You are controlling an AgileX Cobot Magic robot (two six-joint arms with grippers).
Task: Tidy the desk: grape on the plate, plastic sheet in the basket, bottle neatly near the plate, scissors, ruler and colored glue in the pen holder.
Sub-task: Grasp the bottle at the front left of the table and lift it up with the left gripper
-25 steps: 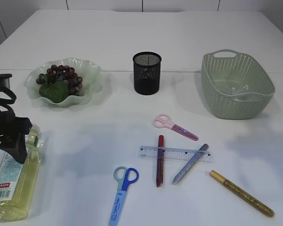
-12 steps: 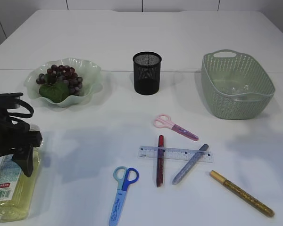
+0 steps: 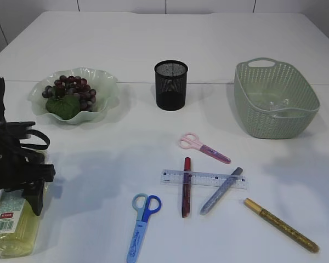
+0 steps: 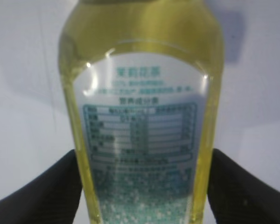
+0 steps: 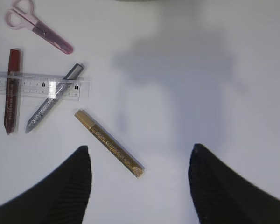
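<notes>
The bottle (image 3: 13,224) of yellow liquid lies on its side at the front left and fills the left wrist view (image 4: 140,93). My left gripper (image 3: 30,200) is open, one finger close on each side of the bottle's label (image 4: 144,158). The grapes (image 3: 71,90) lie on the green plate (image 3: 107,87). Pink scissors (image 3: 203,147), blue scissors (image 3: 141,219), the ruler (image 3: 204,178), and red (image 3: 186,186), silver (image 3: 221,190) and gold glue (image 3: 281,224) lie on the table. My right gripper (image 5: 140,154) is open and empty above the gold glue (image 5: 109,143).
The black mesh pen holder (image 3: 170,85) stands at the middle back. The green basket (image 3: 247,109) sits at the back right with something clear inside. In the right wrist view the ruler (image 5: 35,84) lies across the red (image 5: 10,91) and silver glue (image 5: 53,98).
My left gripper has moved along the bottle toward the table's front edge, from near its neck to over its body. The bottle and the other things have not moved.
</notes>
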